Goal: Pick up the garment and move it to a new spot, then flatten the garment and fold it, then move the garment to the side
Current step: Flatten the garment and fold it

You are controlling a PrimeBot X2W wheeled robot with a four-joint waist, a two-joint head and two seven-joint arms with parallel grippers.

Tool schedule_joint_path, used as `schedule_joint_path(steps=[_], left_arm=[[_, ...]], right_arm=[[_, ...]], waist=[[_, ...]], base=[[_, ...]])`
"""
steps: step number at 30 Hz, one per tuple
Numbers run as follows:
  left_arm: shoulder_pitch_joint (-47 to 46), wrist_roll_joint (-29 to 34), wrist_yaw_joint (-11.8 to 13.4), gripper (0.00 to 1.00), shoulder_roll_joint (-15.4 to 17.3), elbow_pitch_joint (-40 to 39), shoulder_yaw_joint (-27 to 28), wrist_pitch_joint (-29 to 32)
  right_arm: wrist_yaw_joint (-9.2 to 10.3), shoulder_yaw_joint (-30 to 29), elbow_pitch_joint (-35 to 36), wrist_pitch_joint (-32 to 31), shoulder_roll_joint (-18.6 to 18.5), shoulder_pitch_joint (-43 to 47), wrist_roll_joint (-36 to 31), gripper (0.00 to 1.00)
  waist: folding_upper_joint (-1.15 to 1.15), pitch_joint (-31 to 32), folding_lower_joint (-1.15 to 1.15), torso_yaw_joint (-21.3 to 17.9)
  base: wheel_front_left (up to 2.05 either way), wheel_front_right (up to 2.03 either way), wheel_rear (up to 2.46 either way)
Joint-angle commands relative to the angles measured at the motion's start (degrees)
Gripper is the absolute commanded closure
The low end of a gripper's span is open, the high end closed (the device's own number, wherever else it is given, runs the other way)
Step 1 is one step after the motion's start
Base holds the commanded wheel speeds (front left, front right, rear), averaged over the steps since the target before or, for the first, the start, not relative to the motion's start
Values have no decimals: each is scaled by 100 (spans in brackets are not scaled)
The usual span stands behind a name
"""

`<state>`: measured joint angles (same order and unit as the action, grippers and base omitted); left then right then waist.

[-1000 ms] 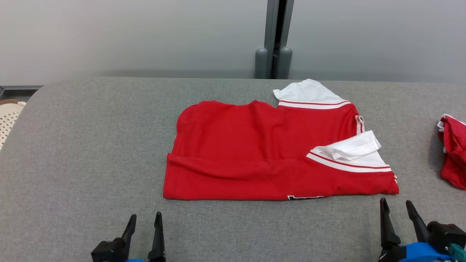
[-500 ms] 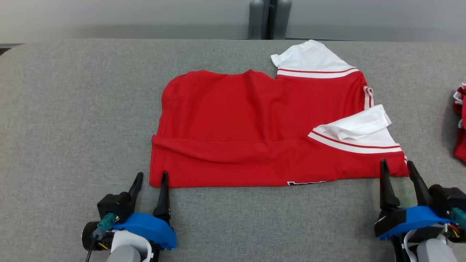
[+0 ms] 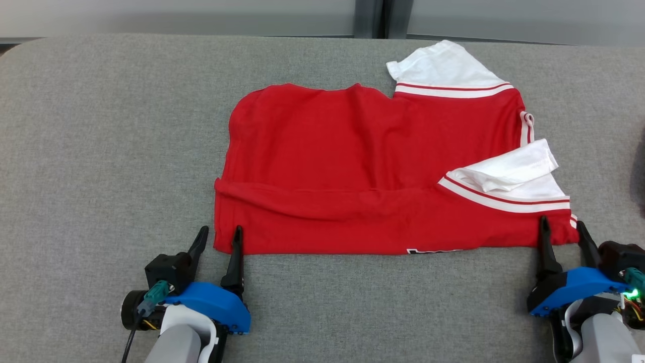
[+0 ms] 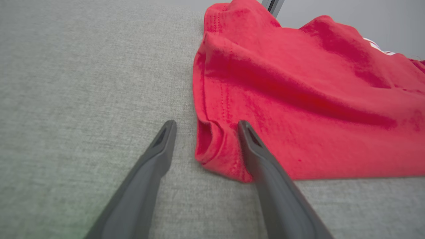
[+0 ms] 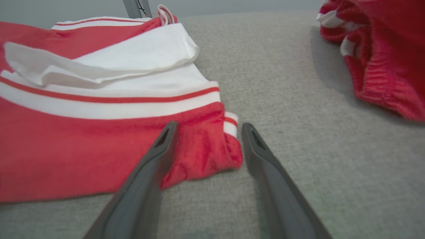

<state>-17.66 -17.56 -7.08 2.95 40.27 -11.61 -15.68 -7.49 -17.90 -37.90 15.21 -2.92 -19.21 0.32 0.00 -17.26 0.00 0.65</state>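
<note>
Spreading across the head view, the grey fabric-covered table (image 3: 101, 126) is seen from closer and steeper than a second ago, a shift to be put down to the camera tipping downward and not to the cloth. The red garment (image 3: 363, 166) is laid near the table's middle, largely flattened, its outline and creases unchanged over that second, with a low ridge running across it just behind the near hem. A second red garment (image 5: 385, 56) is bunched well apart to the right, as shown in the right wrist view. One white sleeve (image 3: 443, 68) is spread at the far right corner, and the other white sleeve (image 3: 509, 169) is folded back on itself near the right edge. What has changed is the arms: both have been brought forward from short of the hem up to it. The left gripper (image 3: 220, 228) is now set at the near left corner and the right gripper (image 3: 561, 220) at the near right corner. Both pairs of fingers are held wide apart and nothing is clamped; in each wrist view the corner of the hem is seen lying between them, the inner finger over the cloth. Whether the tips are already pressed to the table cannot be told. It is judged that a two-corner grasp for the next fold is being prepared.
</note>
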Motion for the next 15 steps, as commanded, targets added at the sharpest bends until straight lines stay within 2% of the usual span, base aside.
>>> schedule_joint_path(steps=[1, 2, 3, 4, 5, 6, 7, 9, 15], left_arm=[[56, -28, -25, 0, -8, 178, -37, 99], [53, -38, -27, 0, -8, 187, -58, 99], [52, -48, -30, 0, -8, 199, -79, 99], [61, -63, -33, 0, -8, 212, -105, 99], [69, -61, -36, 31, -8, 225, -137, 99], [80, -67, -40, 85, -12, 251, -178, 99], [79, -28, -45, 100, -22, 274, -251, 101], [69, -36, -53, 100, -29, 244, -315, 100], [33, -165, -53, 100, -2, -297, -41, 52]], right_arm=[[0, -18, -209, -16, 2, -60, -21, 0], [1, -35, -359, -31, 6, -82, 20, 8], [2, -46, -483, -39, 9, -101, 50, 54], [2, -37, -579, -51, 12, -124, 116, 86], [2, -19, -647, -53, 16, -149, 177, 100], [1, 18, -667, -53, 20, -165, 231, 100], [1, 49, -628, -50, 28, -177, 298, 100], [0, 122, -462, -29, 24, -171, 430, 100], [0, 232, 323, -8, -6, -81, 897, 100]], waist=[[0, -5, 0, 14], [0, -4, 0, 22], [0, 0, 0, 27], [0, 6, 0, 30], [0, 13, 0, 30], [0, 25, 0, 26], [0, 35, 0, 21], [0, 87, 0, 14], [0, 430, 0, -14]], base=[[0, 0, 0], [0, 0, 0], [0, 0, 0], [0, 0, 0], [0, 0, 0], [0, 0, 0], [0, 0, 0], [0, 0, 0], [0, 0, 0]])
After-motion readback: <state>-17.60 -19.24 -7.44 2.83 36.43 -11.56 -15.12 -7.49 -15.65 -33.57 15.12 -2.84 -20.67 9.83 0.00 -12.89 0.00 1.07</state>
